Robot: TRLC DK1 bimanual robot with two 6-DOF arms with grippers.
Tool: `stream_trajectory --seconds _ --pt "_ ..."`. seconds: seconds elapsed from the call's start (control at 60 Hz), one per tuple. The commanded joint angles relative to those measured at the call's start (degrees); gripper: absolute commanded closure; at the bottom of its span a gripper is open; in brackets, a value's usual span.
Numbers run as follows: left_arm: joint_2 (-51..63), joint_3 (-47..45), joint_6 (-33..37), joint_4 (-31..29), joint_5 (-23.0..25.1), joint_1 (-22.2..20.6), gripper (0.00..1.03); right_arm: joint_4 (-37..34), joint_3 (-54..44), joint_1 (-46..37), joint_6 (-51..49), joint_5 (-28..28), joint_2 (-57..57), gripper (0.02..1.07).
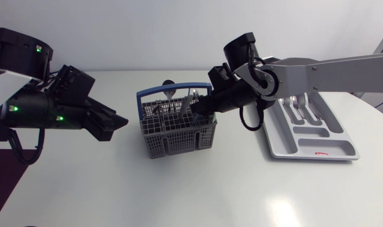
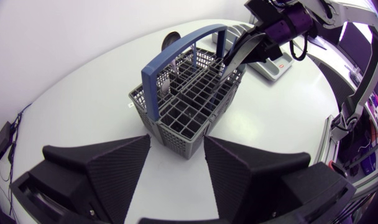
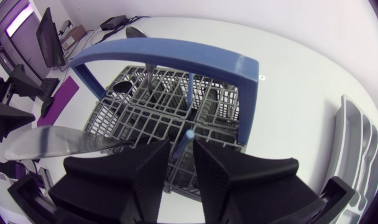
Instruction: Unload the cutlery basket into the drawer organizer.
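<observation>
The grey cutlery basket (image 1: 179,135) with a blue handle (image 1: 155,93) stands mid-table, holding a spoon (image 1: 168,85) and other cutlery. My right gripper (image 1: 194,108) reaches into its right side from above. In the right wrist view its fingers stand close together on a thin utensil handle (image 3: 188,134) that rises from a basket cell (image 3: 176,106). A knife blade (image 3: 64,140) lies just beside that gripper. My left gripper (image 1: 116,123) hangs open and empty left of the basket (image 2: 189,99), which sits ahead of its fingers (image 2: 102,165). The grey drawer organizer (image 1: 317,151) lies at the right.
Several pieces of cutlery lie in the organizer's far compartments (image 1: 302,107). My right arm (image 1: 330,69) stretches over the organizer's far end. Bare white table (image 1: 179,195) spreads in front of the basket and between the basket and my left gripper.
</observation>
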Motion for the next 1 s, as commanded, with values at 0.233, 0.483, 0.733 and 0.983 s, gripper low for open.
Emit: stream_trajectory --seconds 0.233,0.483,0.733,0.983 --pt "-0.5 -2.5 -0.8 1.4 0.5 -0.7 0.29 3.9 -1.7 -0.1 1.4 1.6 -0.3 0.99" --pt "-0.4 -2.7 -1.0 1.6 0.5 -0.8 0.29 4.3 -3.6 0.7 0.0 2.9 -4.6 1.00" --pt "-0.1 -2.8 -1.0 2.2 0.5 -1.4 0.29 0.5 -4.0 0.7 -2.1 4.2 -11.9 1.00" --pt "-0.6 -2.8 -1.2 2.2 0.5 -2.5 0.29 -9.5 -0.3 0.4 -4.2 5.6 -21.4 1.00"
